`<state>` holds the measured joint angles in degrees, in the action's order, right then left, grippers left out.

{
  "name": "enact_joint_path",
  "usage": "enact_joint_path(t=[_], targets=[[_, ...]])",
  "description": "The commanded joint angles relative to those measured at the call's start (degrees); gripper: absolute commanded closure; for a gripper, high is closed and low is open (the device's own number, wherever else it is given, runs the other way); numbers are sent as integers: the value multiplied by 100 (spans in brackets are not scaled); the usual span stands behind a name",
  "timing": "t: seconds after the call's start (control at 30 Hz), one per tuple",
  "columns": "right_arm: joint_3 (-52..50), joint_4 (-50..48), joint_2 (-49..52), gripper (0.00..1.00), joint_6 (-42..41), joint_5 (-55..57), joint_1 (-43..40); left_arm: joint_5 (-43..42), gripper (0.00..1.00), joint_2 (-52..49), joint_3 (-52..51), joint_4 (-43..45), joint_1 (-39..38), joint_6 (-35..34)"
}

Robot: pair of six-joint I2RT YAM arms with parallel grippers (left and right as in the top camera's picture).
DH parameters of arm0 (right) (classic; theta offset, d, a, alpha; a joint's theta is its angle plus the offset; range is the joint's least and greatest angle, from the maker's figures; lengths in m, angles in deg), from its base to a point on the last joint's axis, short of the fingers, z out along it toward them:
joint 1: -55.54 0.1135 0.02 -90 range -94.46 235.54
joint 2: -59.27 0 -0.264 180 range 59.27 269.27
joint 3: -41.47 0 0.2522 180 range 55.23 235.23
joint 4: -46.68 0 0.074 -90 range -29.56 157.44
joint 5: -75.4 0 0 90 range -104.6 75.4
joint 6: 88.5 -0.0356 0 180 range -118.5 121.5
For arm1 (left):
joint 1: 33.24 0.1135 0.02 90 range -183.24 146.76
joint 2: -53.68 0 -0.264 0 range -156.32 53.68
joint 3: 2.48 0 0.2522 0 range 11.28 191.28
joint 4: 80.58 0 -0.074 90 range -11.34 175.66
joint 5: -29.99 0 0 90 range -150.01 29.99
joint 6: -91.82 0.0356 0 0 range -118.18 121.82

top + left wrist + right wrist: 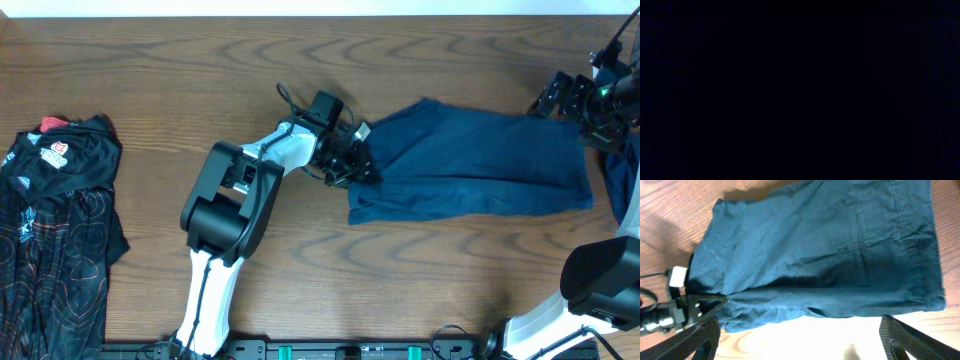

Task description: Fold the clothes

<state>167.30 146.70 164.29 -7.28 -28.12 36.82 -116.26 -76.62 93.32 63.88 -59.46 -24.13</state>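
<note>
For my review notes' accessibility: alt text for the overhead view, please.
The left gripper is shut on the left end of a blue garment on a wooden table; the right gripper hangs open by its right end. A black jersey lies far left.

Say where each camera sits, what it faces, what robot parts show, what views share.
Overhead: above the table, facing down; both arms, blue garment, black jersey.
Left wrist: all black; cannot tell.
Right wrist: on the right arm, facing the garment past its open fingers.
Shared: overhead and right wrist both show the garment and the left tool at its edge.
</note>
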Motion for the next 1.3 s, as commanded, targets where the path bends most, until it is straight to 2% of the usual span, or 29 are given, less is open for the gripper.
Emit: enact_joint_path(t=[0.0,0.33,0.63,0.7,0.77,0.8,0.83,0.87,1.0,1.27], targets=[[118,22,-85,1,72,-50,81,592,94,-376,-243,-55,111,-205],[118,4,-85,1,79,-48,131,688,94,-164,-243,-133,1106,-166],[-201,-487,-22,3,118,-44,446,1019,94,693,-243,-1014,2050,605],[-461,-745,48,24,120,-48,549,1222,94,881,-243,-1174,2074,704],[-787,-1025,157,64,114,-50,671,1353,94,1023,-243,-1281,2063,754],[-942,-1154,229,77,116,-52,737,1364,95,1069,-243,-1311,2052,776],[-1088,-1274,310,83,116,-50,798,1368,94,1113,-243,-1344,2037,776],[-1241,-1421,428,88,114,-52,868,1366,94,1141,-243,-1370,2033,776],[-1554,-1847,970,95,114,-127,1067,1366,94,1257,-240,-1510,2013,774],[-1554,-2315,2052,99,111,-496,1268,1368,94,1871,-240,-1786,2013,837]])
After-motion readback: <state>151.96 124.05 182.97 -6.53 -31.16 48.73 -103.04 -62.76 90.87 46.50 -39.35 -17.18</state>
